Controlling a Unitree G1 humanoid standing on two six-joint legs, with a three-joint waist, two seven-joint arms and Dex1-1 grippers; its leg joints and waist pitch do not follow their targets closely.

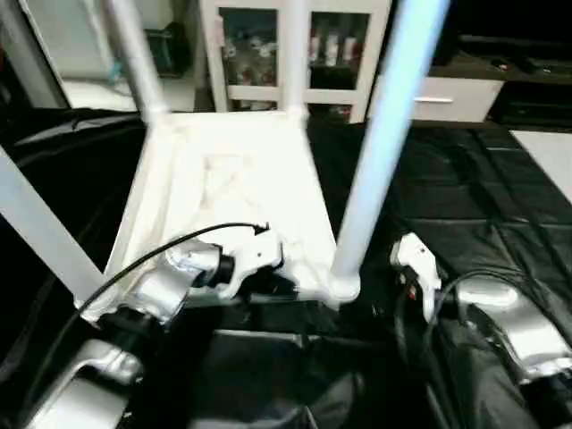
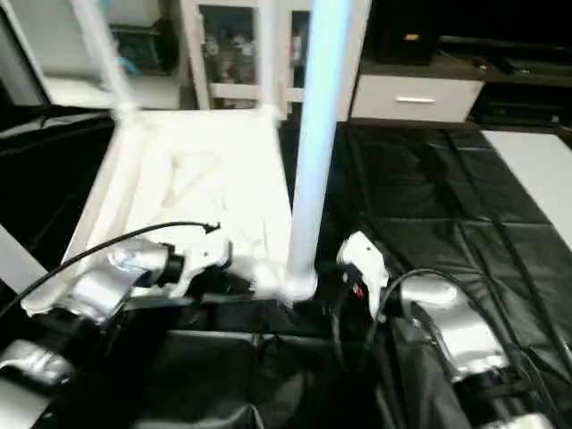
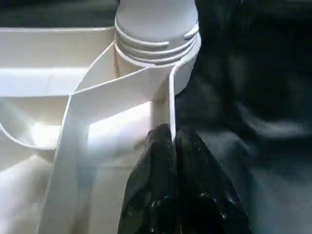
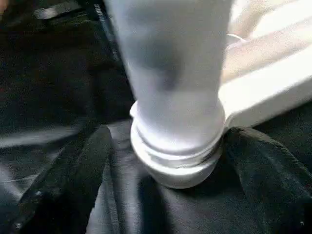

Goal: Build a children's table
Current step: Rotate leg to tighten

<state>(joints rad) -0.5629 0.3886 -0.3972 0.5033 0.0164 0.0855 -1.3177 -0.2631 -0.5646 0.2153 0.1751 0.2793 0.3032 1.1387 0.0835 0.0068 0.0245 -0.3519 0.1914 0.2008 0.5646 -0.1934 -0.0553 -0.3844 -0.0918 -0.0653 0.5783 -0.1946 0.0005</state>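
Open black cloth (image 1: 465, 223) to the right of the upside-down table top (image 1: 223, 197). Four upright legs (image 1: 380, 152) blocking the corners; room between them above the top.

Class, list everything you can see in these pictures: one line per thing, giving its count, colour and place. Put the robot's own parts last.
Table top: one, white, lying upside down on the black sheet, ribbed underside up.
Table legs: four, white, standing up from the corner sockets; the near right one is closest to the camera.
Corner socket: one seen close up, white, with the near right leg seated in it.
Black sheet: one, black, spread under the table top.
Cabinet: one, white with glass doors, behind the table top.
Drawer unit: one, white, low, to the right of the cabinet.
Left hand: one, black fingers shut on a thin rib of the table top beside the socket.
Right hand: one, black fingers open either side of the socket.
Forearms: two, silver, at the bottom edge.
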